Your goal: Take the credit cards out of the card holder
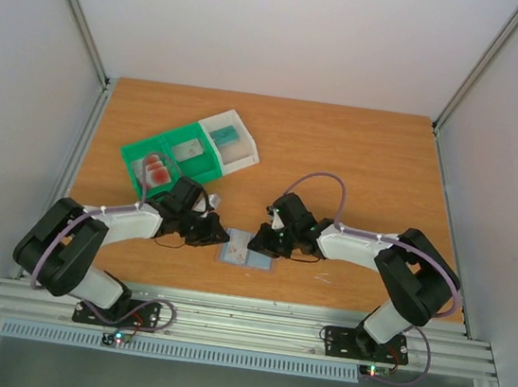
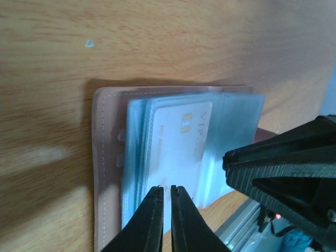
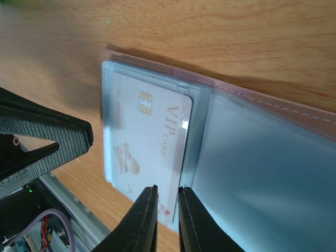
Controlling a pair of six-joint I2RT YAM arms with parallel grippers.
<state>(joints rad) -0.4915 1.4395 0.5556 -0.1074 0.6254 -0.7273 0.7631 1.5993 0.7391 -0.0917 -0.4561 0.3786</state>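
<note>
The desk (image 1: 367, 170) is a bare orange-brown wooden top with visible grain, walled by pale panels at the back and both sides and ending at a ribbed metal rail at the near edge. The card holder (image 1: 249, 251) lies open and flat on it at the middle of the near part, its clear sleeves facing up and its stitched cover pressed to the wood. A green-and-white compartment tray (image 1: 194, 131) sits askew on the left half towards the back, well apart from the holder, and a small pale fleck (image 2: 90, 43) marks the wood near the holder.
</note>
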